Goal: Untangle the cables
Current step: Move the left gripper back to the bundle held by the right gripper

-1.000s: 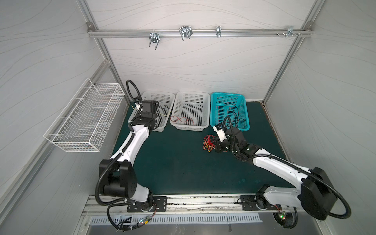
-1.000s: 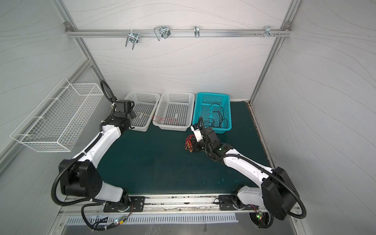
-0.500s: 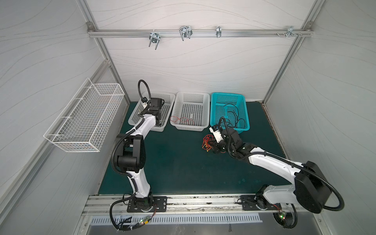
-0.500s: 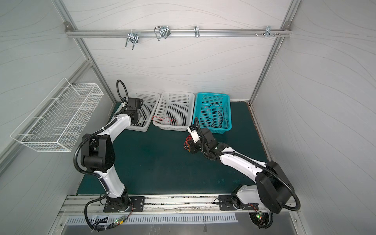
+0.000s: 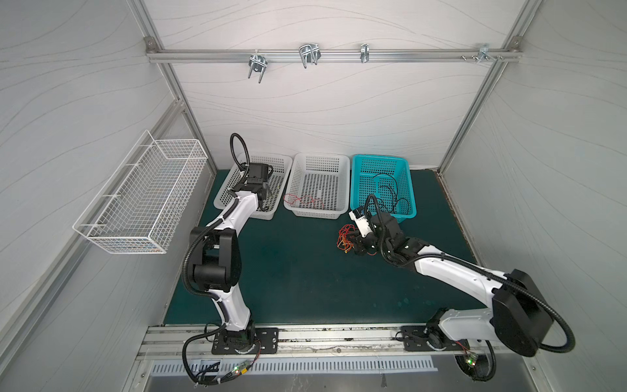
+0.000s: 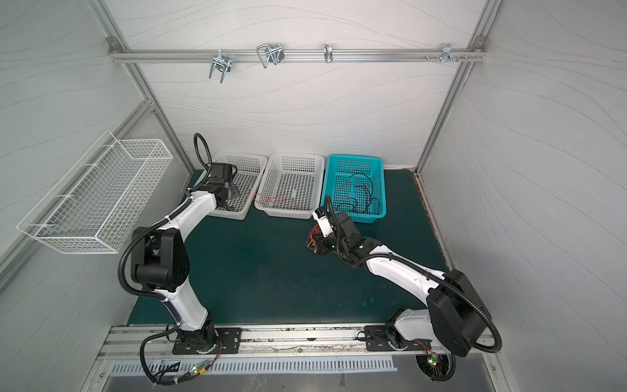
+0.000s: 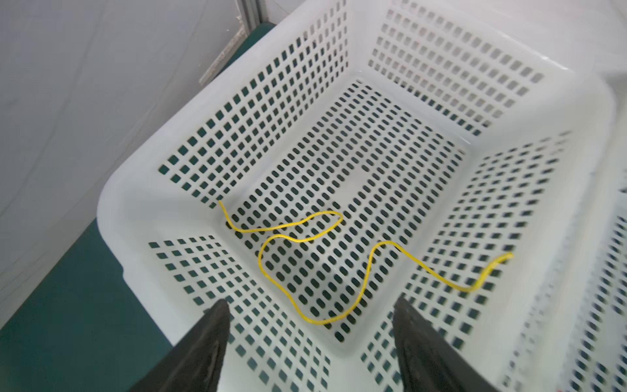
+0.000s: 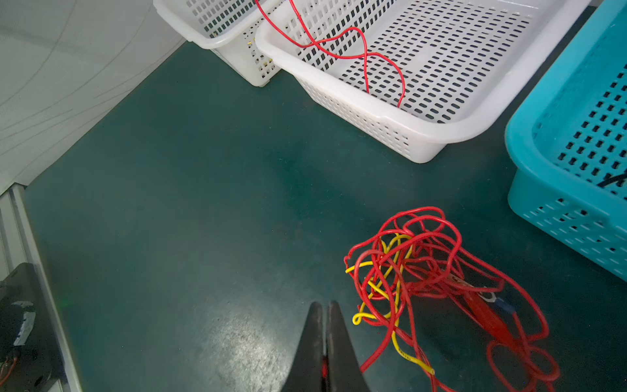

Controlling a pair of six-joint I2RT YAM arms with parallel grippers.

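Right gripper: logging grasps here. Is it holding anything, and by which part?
Shut right gripper pinches a red sliver, seemingly a red cable strand; which part cannot be told.

No legible text (any view)

**Counts, for your check.**
- **Plastic baskets on the mat [image 5: 298, 271]:** you have three, the left white basket [image 5: 276, 163], the middle white basket [image 5: 322, 164] and the teal basket [image 5: 378, 166].
- **Wire basket [image 5: 146, 190]:** one.
- **Arms:** two, the left arm [image 5: 234, 217] and the right arm [image 5: 454, 275].
- **Metal fittings [image 5: 308, 56] on the overhead rail [image 5: 407, 57]:** four.
- **Cables you can count:** one yellow cable [image 7: 298, 239] in the left white basket, and one red cable [image 5: 303, 200] in the middle one, as far as you can trace it.
- **Cables you cannot count:** the black cables [image 5: 386, 190] in the teal basket and the red-and-yellow tangle [image 8: 400, 258] on the mat (their strands overlap too closely).
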